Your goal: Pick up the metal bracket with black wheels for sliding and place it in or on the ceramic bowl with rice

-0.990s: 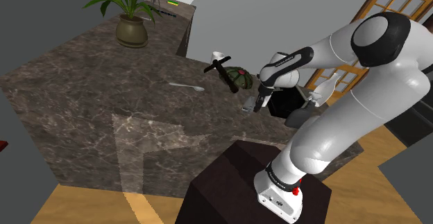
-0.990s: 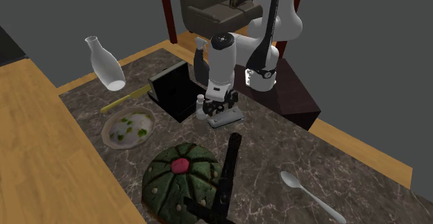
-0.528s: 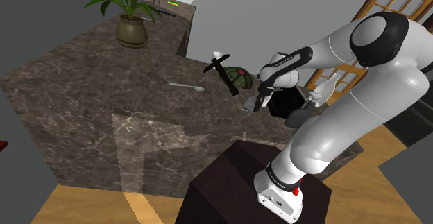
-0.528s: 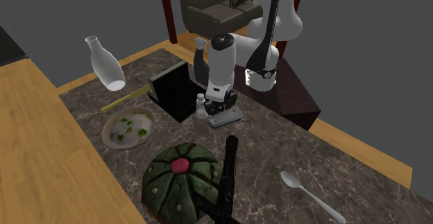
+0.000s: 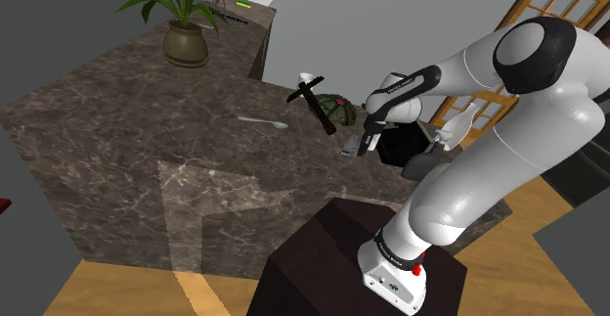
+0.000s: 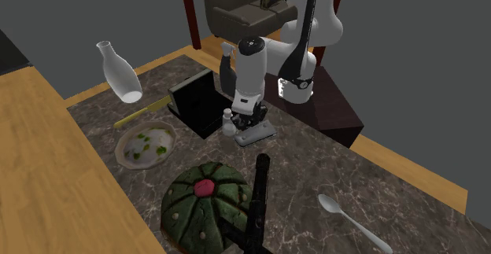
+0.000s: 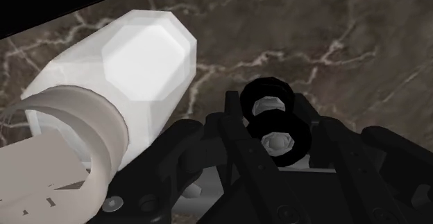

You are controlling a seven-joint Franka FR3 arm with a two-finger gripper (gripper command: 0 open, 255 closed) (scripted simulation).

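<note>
Grey metal bracket with two black wheels, low at the dark veined marble counter, beside a white faceted bottle. All-black gripper nearly closed, fingers pressed on the wheels' flanks. Judged small, stiff and light; the round wheels may roll, so a square grip suits. Shallow pale ceramic bowl of rice lies well apart
</note>
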